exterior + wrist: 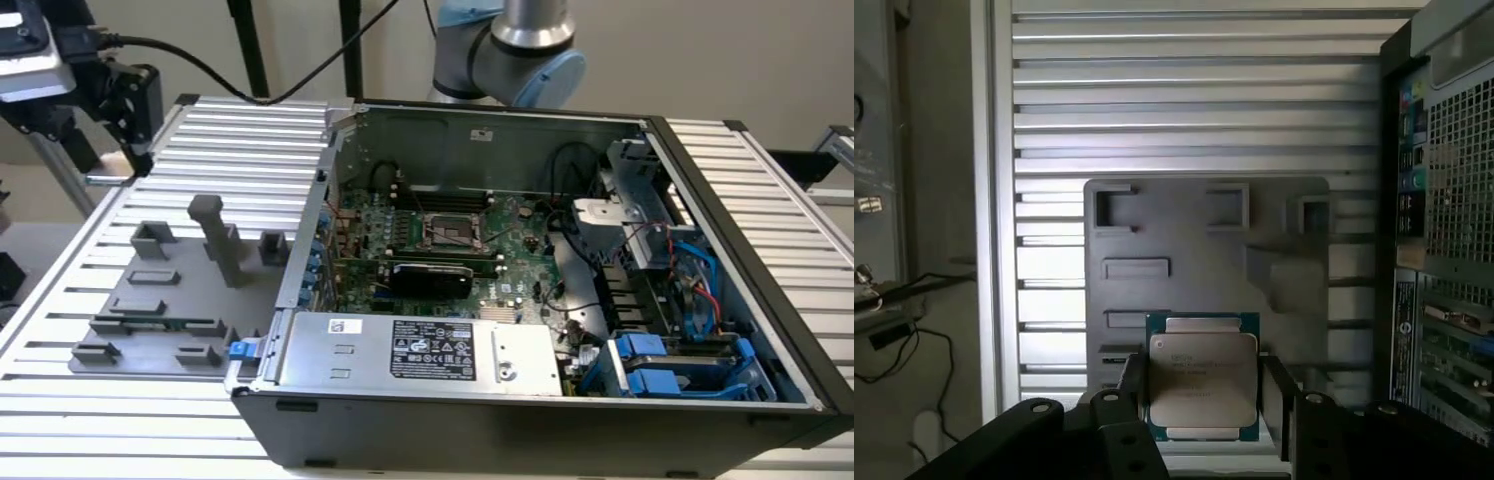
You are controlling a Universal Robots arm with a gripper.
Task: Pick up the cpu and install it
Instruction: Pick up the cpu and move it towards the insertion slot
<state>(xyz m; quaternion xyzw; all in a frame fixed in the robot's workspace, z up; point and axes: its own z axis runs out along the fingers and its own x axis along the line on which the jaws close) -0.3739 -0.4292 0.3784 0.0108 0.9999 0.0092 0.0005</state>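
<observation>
Exterior view: an open computer case (pixel 534 430) lies on its side on a worktop (pixel 761 190) of ribbed aluminium slats. Its motherboard (pixel 501 225) faces up, with the black-framed socket (pixel 451 232) near the middle of the board. A silver power supply (pixel 427 350) with a printed label runs along the case's near wall, and blue drive caddies (pixel 667 365) sit in the corner toward the exterior view's right. A grey fixture plate (pixel 160 300) with raised blocks and shallow pockets lies on the slats just beside the case, toward the exterior view's left. The arm (pixel 527 40), grey with pale blue joint caps, rises behind the case's far wall. A black cable (pixel 200 65) curves across the upper part of the exterior view's left.

Wrist view: the cpu (pixel 1203 377) sits flat in the gripper (pixel 1204 390), silvery lid with faint print toward the camera and a thin green rim around it. The black fingers (pixel 1131 385) stand at its two opposite edges, clamped on the chip. Behind it, well apart, lie the same grey plate and the slatted worktop, and the perforated rear panel (pixel 1454 150) of the case stands along one side.
</observation>
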